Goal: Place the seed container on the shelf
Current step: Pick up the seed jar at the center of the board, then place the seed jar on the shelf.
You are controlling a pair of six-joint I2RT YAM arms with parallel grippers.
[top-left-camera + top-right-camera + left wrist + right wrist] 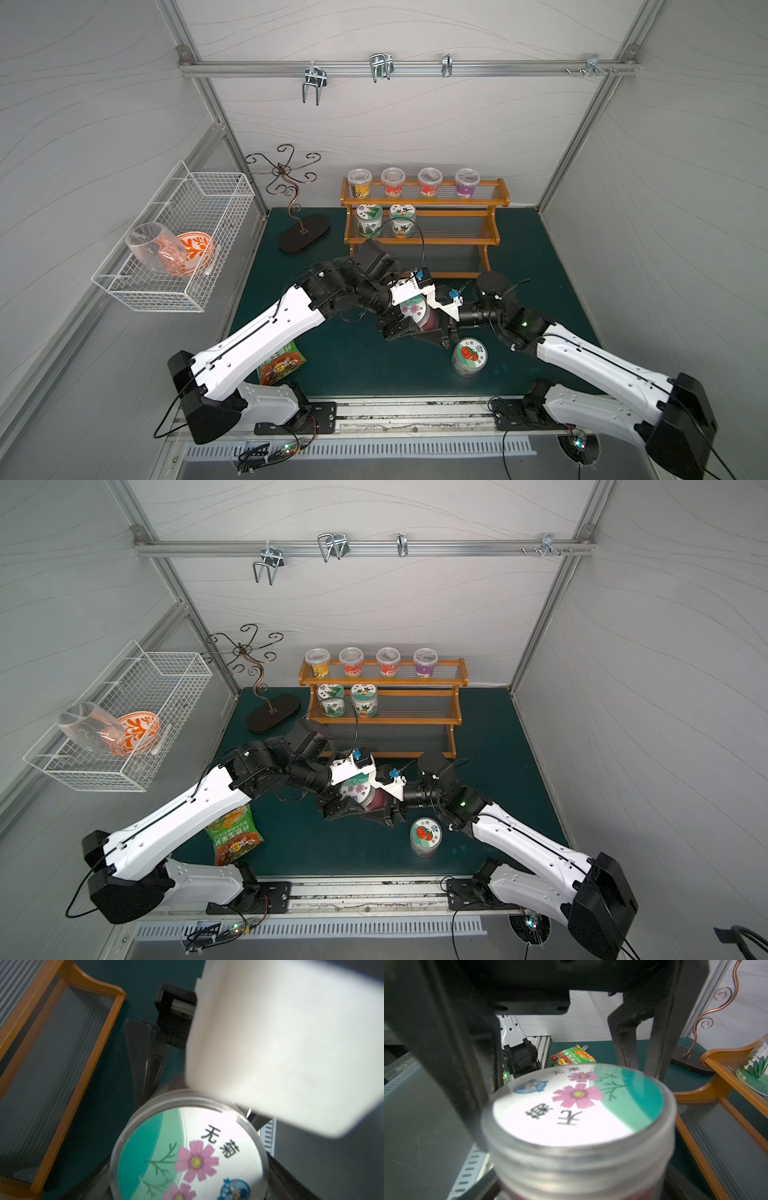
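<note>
The seed container [412, 308] [355, 789] is a clear jar with a pink-flower lid [187, 1157] [577, 1109]. It sits between both grippers, just in front of the shelf [424, 241] [386, 721]. My left gripper [409, 318] comes in from the left and is shut on the jar at its lid; its black fingers [629, 1043] flank the lid in the right wrist view. My right gripper [430, 322] comes in from the right, with its dark fingers [145, 1059] lying against the jar's sides. The shelf's lowest ribbed tier [52, 1068] [726, 1147] is right beside the jar.
A second jar with a tomato lid [469, 357] stands on the green mat near the right arm. A snack bag [282, 365] lies at front left. A copper stand [301, 232] is left of the shelf. Several jars [411, 183] fill the top tier and two [386, 220] the middle tier. A wire basket [208, 195] hangs left.
</note>
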